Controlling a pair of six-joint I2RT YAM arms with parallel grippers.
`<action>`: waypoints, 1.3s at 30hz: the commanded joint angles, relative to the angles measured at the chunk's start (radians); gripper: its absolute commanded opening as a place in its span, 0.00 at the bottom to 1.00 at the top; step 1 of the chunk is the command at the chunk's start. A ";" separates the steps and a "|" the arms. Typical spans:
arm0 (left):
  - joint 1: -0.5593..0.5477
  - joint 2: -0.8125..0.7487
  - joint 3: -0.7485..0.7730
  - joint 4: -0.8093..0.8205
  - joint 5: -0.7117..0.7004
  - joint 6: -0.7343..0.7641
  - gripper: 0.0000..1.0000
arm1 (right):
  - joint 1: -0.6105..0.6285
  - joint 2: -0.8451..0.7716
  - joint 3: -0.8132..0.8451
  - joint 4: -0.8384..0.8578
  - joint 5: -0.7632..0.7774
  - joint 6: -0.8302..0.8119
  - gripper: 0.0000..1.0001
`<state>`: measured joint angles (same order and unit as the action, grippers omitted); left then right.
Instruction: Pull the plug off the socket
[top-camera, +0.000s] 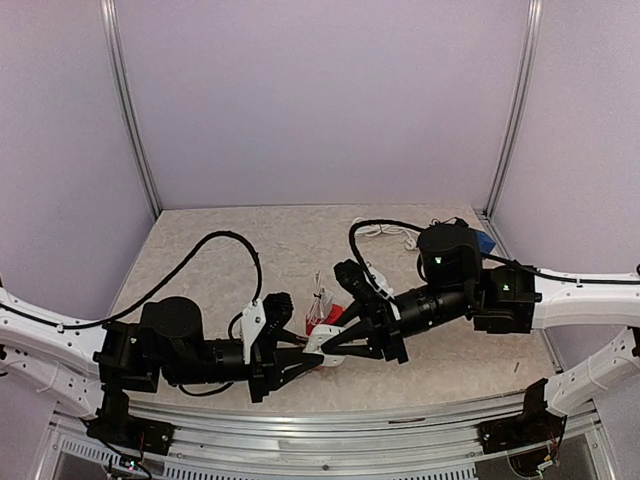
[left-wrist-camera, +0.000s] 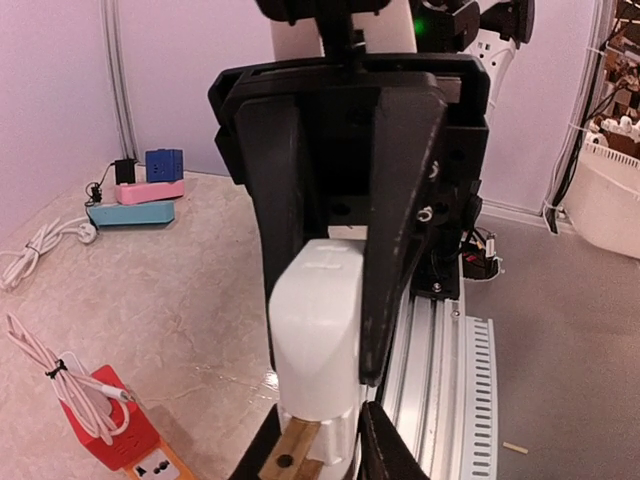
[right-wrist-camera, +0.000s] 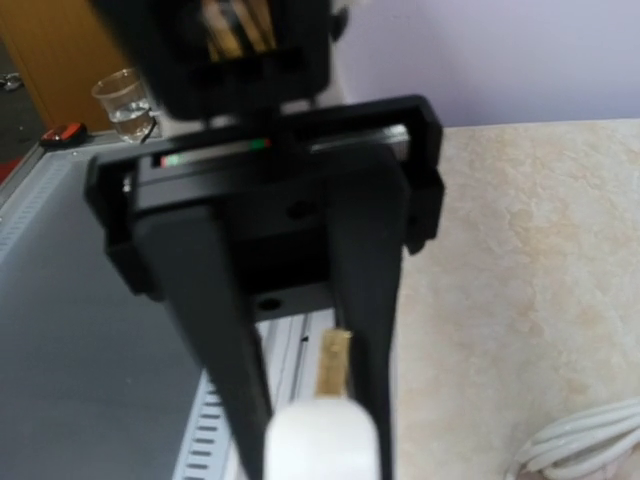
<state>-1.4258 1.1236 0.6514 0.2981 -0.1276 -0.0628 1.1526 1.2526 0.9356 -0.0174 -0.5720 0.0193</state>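
Both grippers meet above the table's near middle on one white assembly (top-camera: 322, 345). In the left wrist view my right gripper (left-wrist-camera: 320, 365) comes from above, and its black fingers (left-wrist-camera: 400, 220) are shut on a white socket block (left-wrist-camera: 312, 320). Below it my left gripper (left-wrist-camera: 322, 445) is shut on a smaller ridged white plug piece (left-wrist-camera: 350, 440) with a bare brass prong (left-wrist-camera: 295, 450). The seam between block and plug is narrow; I cannot tell if they are apart. The right wrist view shows the blurred block (right-wrist-camera: 320, 440), the prong (right-wrist-camera: 333, 362) and the left gripper's fingers (right-wrist-camera: 215, 300).
A red power strip (left-wrist-camera: 110, 420) with a bundled white cable lies just behind the grippers (top-camera: 325, 318). Blue and pink strips (left-wrist-camera: 135, 200) and a coiled white cable (top-camera: 385, 230) lie at the far side. The aluminium rail (left-wrist-camera: 440, 380) marks the near edge.
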 joint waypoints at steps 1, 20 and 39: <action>0.014 -0.026 -0.024 0.022 0.044 -0.001 0.17 | 0.010 -0.026 0.006 0.005 0.003 -0.001 0.26; 0.038 -0.070 -0.045 0.027 0.103 -0.019 0.02 | 0.010 -0.070 -0.003 -0.117 0.076 -0.045 0.40; 0.038 -0.046 -0.033 0.033 0.099 -0.027 0.03 | 0.011 -0.045 0.023 -0.123 0.066 -0.055 0.05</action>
<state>-1.3903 1.0721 0.6064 0.3031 -0.0292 -0.0834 1.1561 1.1950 0.9360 -0.1226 -0.5217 -0.0357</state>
